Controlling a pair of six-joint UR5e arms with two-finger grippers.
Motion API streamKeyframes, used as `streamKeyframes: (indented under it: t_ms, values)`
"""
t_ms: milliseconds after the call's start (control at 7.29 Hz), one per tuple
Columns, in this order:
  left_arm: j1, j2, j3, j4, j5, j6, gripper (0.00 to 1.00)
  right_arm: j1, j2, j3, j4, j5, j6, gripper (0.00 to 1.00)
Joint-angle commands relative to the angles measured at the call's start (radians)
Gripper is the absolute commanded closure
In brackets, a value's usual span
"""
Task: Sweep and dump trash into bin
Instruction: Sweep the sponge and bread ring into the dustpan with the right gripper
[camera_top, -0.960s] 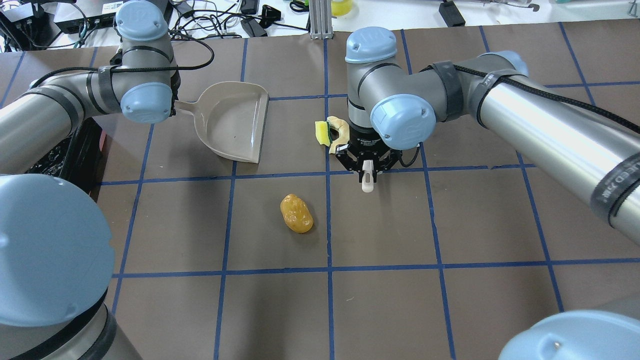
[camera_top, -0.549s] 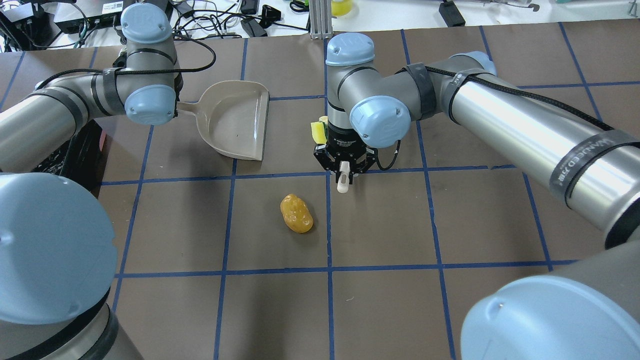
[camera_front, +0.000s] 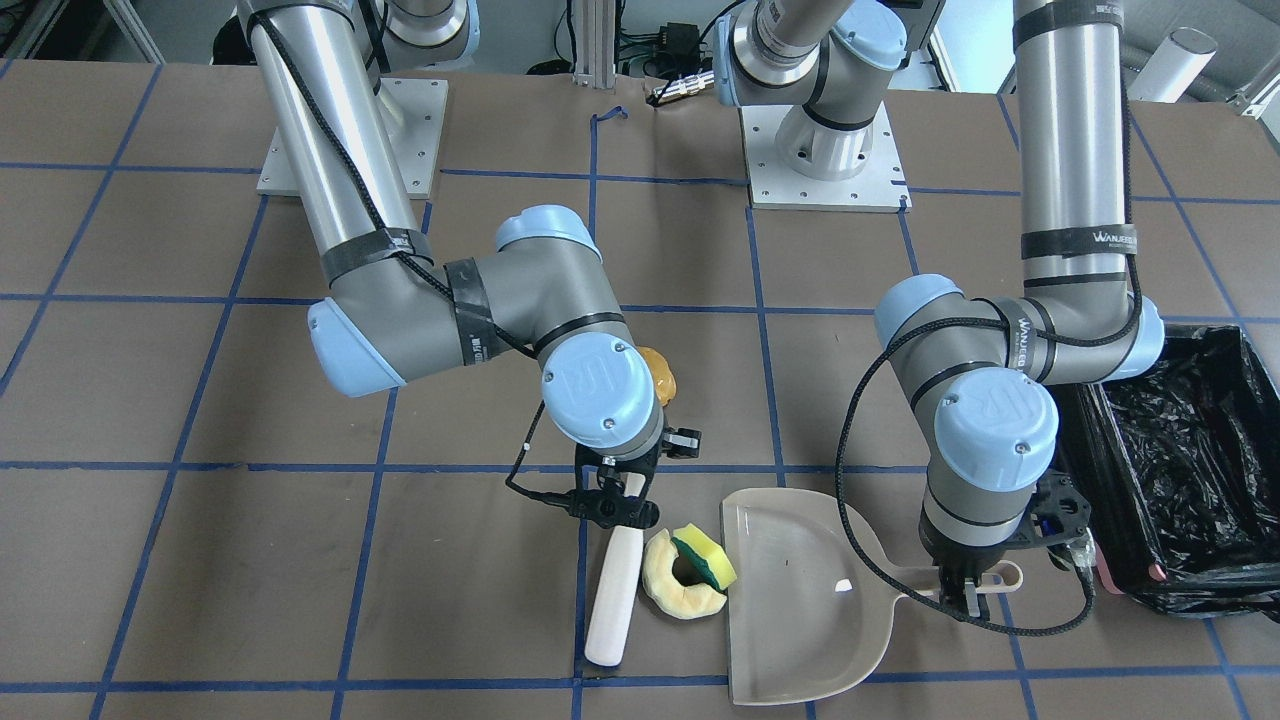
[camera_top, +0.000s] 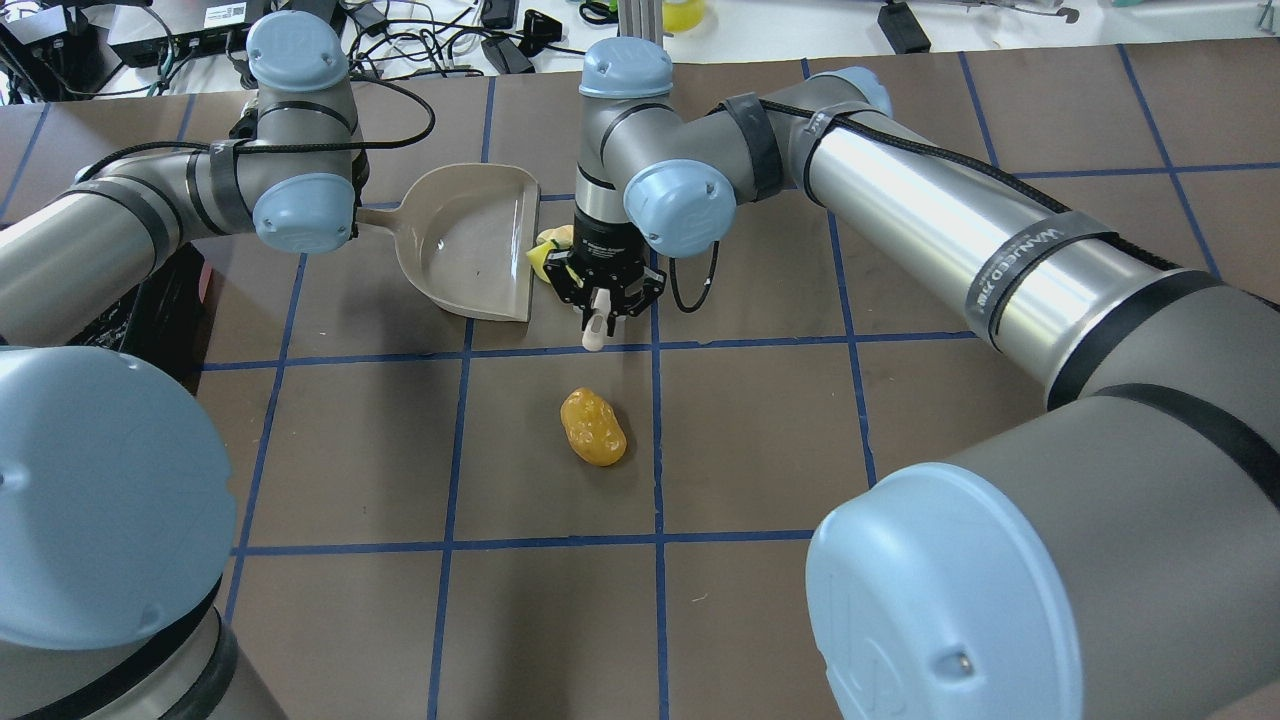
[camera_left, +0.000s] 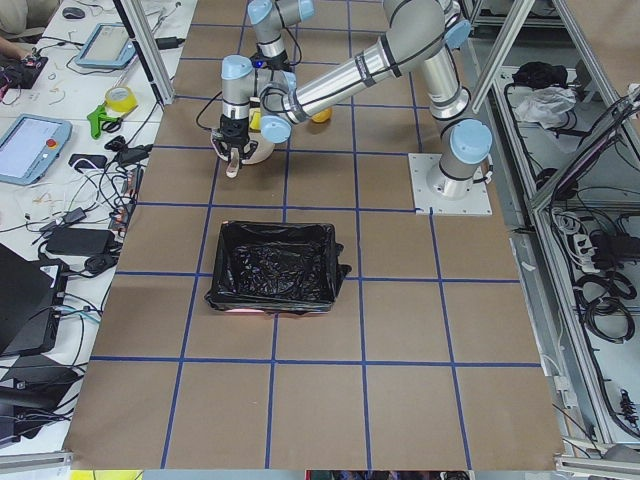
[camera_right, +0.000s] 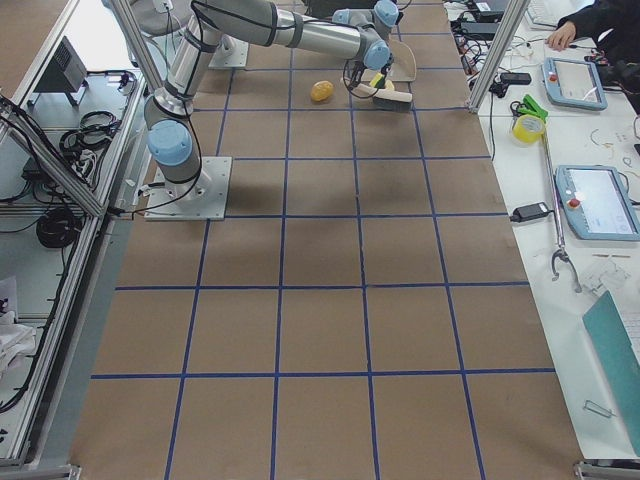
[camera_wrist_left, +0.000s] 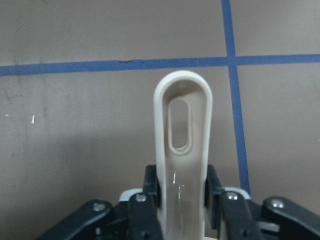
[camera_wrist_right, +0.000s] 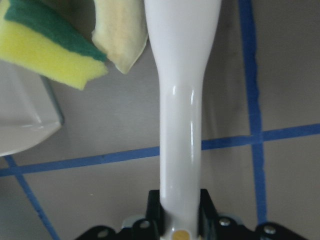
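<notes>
My left gripper is shut on the handle of the beige dustpan, which lies flat on the table. My right gripper is shut on the beige brush, with its handle between the fingers. The yellow sponge with a green side lies beside the cream ring slice, between the brush and the dustpan's open edge. The sponge touches that edge. The glossy orange lump lies alone nearer the robot. The bin, lined with black plastic, stands beside my left arm.
Brown table with a blue tape grid. Cables and electronics lie along the far edge past the dustpan. The two arm bases are bolted at the robot's side. The bin also shows in the exterior left view.
My right arm has swept the brush to the left. It pushed the sponge and ring slice across to the dustpan's open edge. The dustpan and the lump have barely moved.
</notes>
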Motion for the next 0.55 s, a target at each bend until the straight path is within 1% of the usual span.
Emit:
streamKeyframes:
  t_ms: [0,137,274,411]
  values:
    - [0.000,0.000,0.000,0.000,0.000,-0.001,1.00,0.049,0.076,-0.127,0.000,0.099,0.066,0.99]
    - [0.000,0.000,0.000,0.000,0.000,0.001,1.00,0.067,0.099,-0.172,-0.001,0.132,0.071,0.98]
    - [0.000,0.000,0.000,0.000,-0.001,0.001,1.00,0.076,0.110,-0.203,-0.001,0.188,0.074,0.99]
    - [0.000,0.000,0.000,0.000,-0.001,0.001,1.00,0.083,0.110,-0.221,-0.003,0.222,0.072,0.98]
